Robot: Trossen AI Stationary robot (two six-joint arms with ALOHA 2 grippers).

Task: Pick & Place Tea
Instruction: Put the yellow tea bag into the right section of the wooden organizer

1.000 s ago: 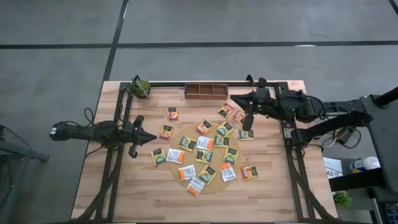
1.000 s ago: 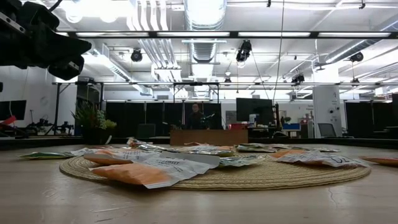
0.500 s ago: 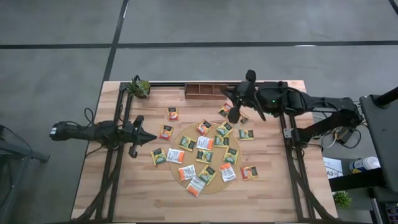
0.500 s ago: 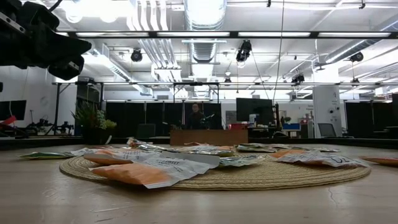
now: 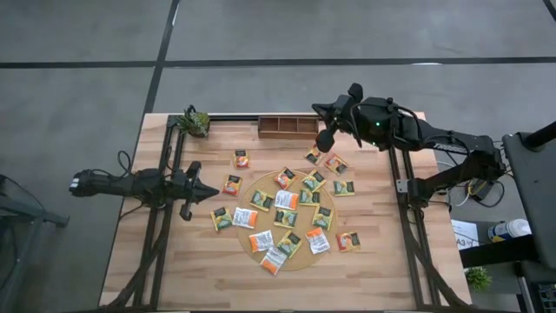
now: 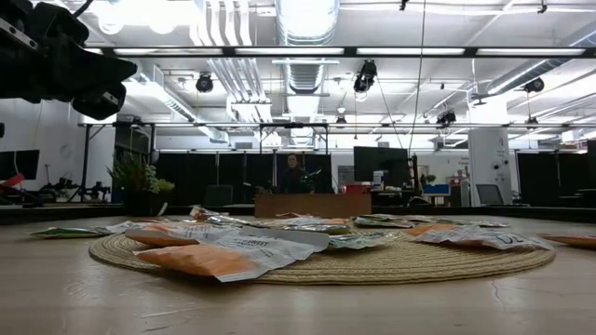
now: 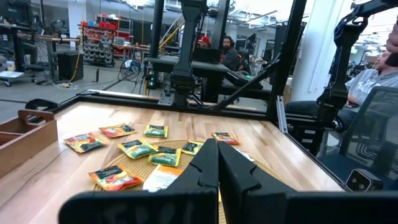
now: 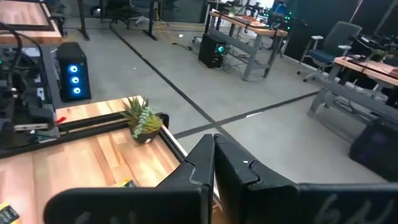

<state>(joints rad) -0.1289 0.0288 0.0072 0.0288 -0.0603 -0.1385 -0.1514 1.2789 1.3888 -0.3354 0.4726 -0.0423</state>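
Currently, the right gripper (image 5: 323,124) sits in the upper centre-right of the high view, just right of the wooden tray (image 5: 287,126) at the table's (image 5: 174,269) far edge, fingers pressed together and holding nothing. The left gripper (image 5: 211,190) rests at centre left, fingers likewise together and empty. The tea sachets (image 5: 286,199) lie scattered at frame centre, most on the round mat (image 5: 247,248), several on bare wood around it.
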